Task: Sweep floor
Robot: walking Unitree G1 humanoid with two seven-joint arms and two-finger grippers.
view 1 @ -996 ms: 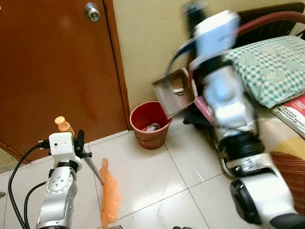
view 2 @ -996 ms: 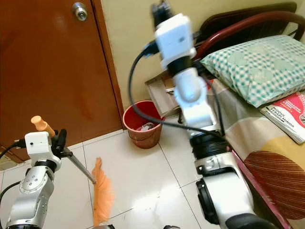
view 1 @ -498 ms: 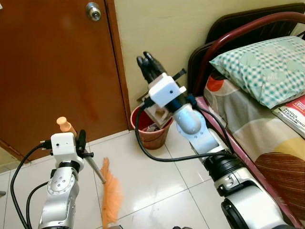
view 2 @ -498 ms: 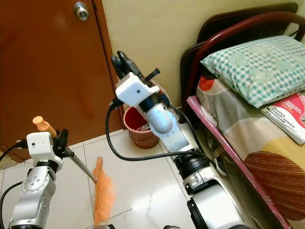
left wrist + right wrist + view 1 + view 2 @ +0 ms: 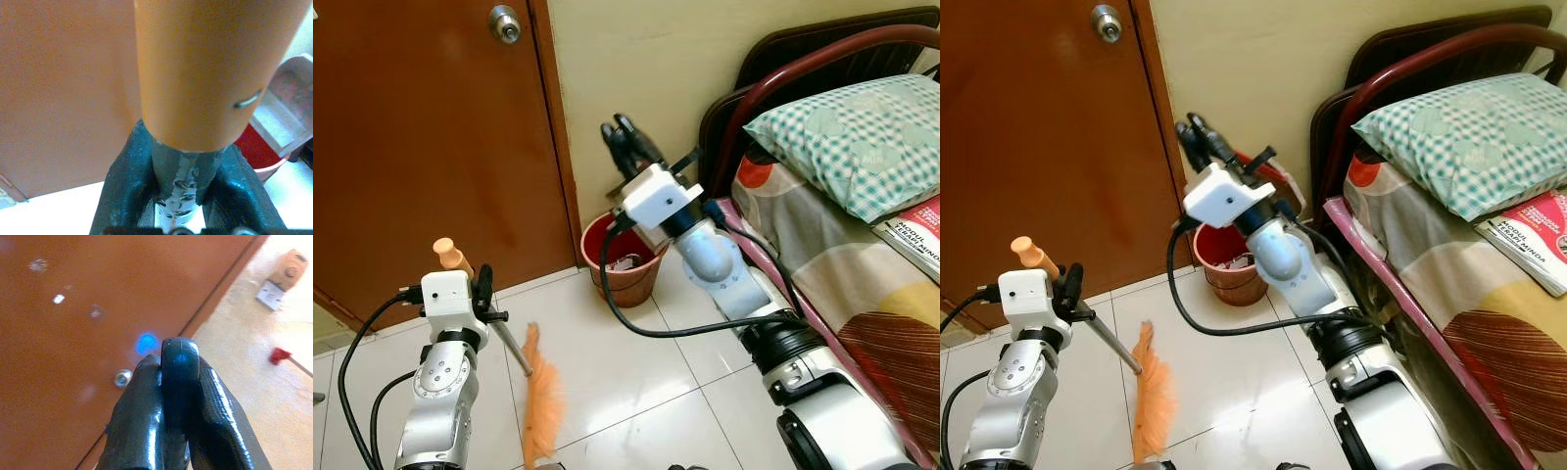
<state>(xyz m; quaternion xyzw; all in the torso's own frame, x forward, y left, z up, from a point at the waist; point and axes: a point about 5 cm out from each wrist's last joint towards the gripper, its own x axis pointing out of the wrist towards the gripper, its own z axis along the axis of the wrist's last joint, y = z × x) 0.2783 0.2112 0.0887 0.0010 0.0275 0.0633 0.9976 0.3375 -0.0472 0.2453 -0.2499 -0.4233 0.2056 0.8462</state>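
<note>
The left claw [image 5: 480, 294] is clenched on the broom [image 5: 540, 406], gripping its metal shaft just below the orange handle end [image 5: 450, 257]. From the left claw the shaft runs down and to the right, ending in orange bristles that hang just over the white tile floor [image 5: 636, 382]. In the left wrist view the two black fingers [image 5: 124, 188] press against both sides of the shaft, directly under the orange grip.

The right claw [image 5: 625, 137] is raised in front of the yellow wall [image 5: 636, 59], pointing upward, and is clenched on a thin black handle [image 5: 180, 367] held between its fingers [image 5: 142, 411]. The dustpan [image 5: 288, 117] sits directly below and behind the right claw, tilted over the red bin [image 5: 625, 262]. The red bin stands on the floor under the right claw, close against the wall and beside the brown door [image 5: 421, 137].

To the right of the right claw is a bed [image 5: 842, 284] carrying a green checked pillow [image 5: 852, 137] and a red book [image 5: 915, 230].
</note>
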